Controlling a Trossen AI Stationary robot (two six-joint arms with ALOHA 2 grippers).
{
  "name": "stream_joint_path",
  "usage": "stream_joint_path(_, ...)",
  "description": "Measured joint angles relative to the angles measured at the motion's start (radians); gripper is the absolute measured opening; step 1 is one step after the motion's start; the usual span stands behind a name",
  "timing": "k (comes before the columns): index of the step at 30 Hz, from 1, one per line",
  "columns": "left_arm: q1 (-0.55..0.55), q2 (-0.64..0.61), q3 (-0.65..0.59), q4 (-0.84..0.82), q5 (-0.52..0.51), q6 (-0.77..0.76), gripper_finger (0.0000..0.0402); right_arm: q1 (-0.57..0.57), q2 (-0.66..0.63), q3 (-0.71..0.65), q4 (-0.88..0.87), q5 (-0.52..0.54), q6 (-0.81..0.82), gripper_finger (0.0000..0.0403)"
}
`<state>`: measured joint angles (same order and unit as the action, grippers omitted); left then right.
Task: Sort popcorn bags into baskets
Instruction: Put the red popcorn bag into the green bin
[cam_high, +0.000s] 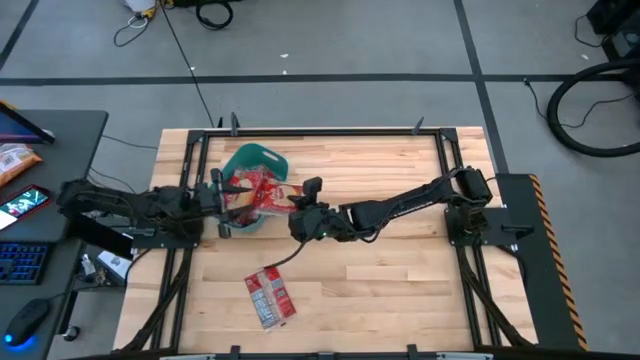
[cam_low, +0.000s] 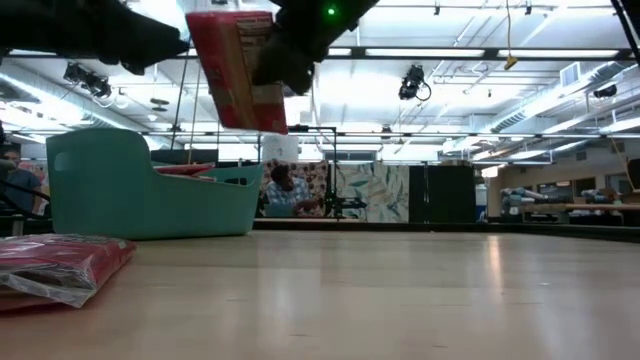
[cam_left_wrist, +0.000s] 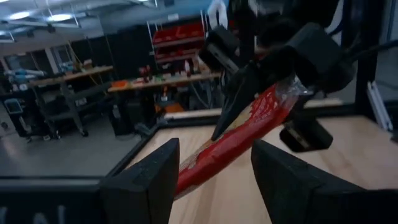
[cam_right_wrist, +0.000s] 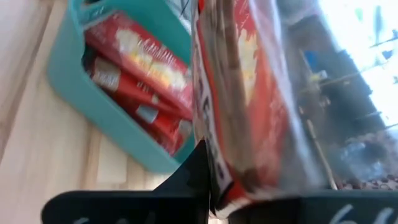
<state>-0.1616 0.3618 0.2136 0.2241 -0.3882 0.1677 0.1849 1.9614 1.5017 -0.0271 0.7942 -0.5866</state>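
Note:
One red popcorn bag (cam_low: 235, 70) is held up in the air by my right gripper (cam_right_wrist: 230, 194), over the right end of the teal basket (cam_low: 140, 190). The basket (cam_high: 240, 160) stands on the table and holds several red bags (cam_right_wrist: 140, 68). My left gripper (cam_left_wrist: 214, 180) is part open above the basket, with its fingers on either side of the raised bag's (cam_left_wrist: 236, 134) free end. Another bag (cam_high: 270, 296) lies flat on the table toward the near edge, also seen as the bag (cam_low: 55, 265) at the left of the low view. My right gripper is shut on the raised bag's edge (cam_right_wrist: 225, 177), pinching it between its two fingers. The bag is lifted clear of table and basket and stands on edge, reaching out from the fingers toward my left gripper. My left gripper: I cannot tell whether its fingers (cam_left_wrist: 146, 180) touch the bag.
The wooden table (cam_high: 400, 280) has bare room on its right half and near side. A black frame runs round the table's edge (cam_high: 330, 130). A desk with a keyboard and phone (cam_high: 25, 205) stands off the left side. A person sits in the room behind (cam_low: 285, 185).

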Motion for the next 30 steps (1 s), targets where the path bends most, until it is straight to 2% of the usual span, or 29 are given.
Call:
stream_joint_path(5, 0.000, -0.106, -0.025, -0.013, 0.000, 0.001, 0.0203, 0.000, 0.000, 0.000, 0.103, -0.040, -0.071, 0.0028)
stream_joint_path(14, 0.000, -0.223, -0.027, -0.013, 0.037, -0.034, 0.0203, -0.010, 0.000, 0.000, 0.170, -0.168, -0.079, 0.0028)
stream_joint_path(17, 0.000, -0.234, -0.027, -0.011, 0.037, -0.063, 0.0203, -0.009, 0.000, 0.000, 0.212, -0.241, -0.126, 0.0028)
stream_joint_path(22, 0.000, -0.233, -0.027, -0.003, 0.038, -0.107, 0.0203, -0.048, 0.000, 0.000, 0.216, -0.448, -0.208, 0.0028)
stream_joint_path(26, 0.000, -0.233, -0.027, 0.013, 0.053, -0.131, 0.0203, -0.124, 0.000, 0.000, 0.206, -0.522, -0.292, 0.0030)
stream_joint_path(30, 0.000, -0.233, -0.027, 0.040, 0.137, -0.138, 0.0203, -0.203, 0.000, 0.000, 0.209, -0.590, -0.319, 0.0032)
